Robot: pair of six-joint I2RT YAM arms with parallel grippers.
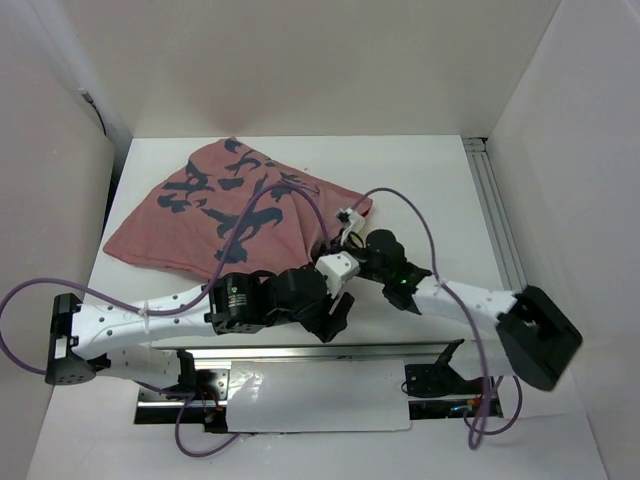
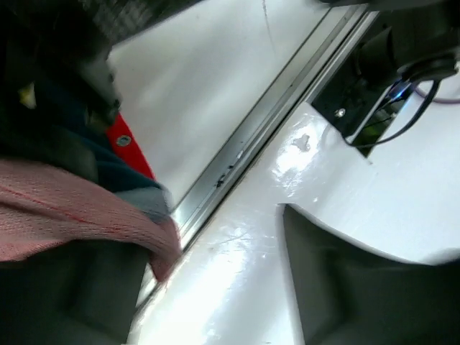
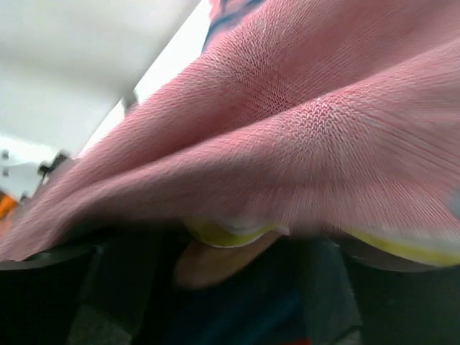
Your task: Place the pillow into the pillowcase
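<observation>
Pillowcase [image 1: 225, 215], pink face up with its dark calligraphy showing, lies on the white surface [image 1: 430, 180] beyond the metal rail [image 1: 330, 350]. Its long axis runs roughly along the rail, and its bulk sits toward the rail's left half. From above no pillow shows, but the cloth looks filled, so I judge the pillow is largely inside. Both arms meet at the case's right-hand end. The right pincer [image 1: 347, 228] sits at that corner, farther from the rail. The left pincer [image 1: 330, 318] hangs just beyond the rail, beside the case's near edge.

From the left wrist, the two fingers [image 2: 359, 287] stand well spread, with bare surface and the rail between them. A fold of pink cloth, with red and dark blue print behind it, drapes over one finger, but nothing is nipped.

From the right wrist, pink knit fills the picture. Under its lip the pillow [image 3: 223, 233] shows by its yellow piping, right at the mouth of the case. The view is blurred and cloth hides the fingertips, so I cannot tell whether this pincer is spread or nipping the hem.

The coming move likely turns on that piped edge. It lies just ahead of the right pincer, so the right arm is the nearer one to draw the hem over it.
</observation>
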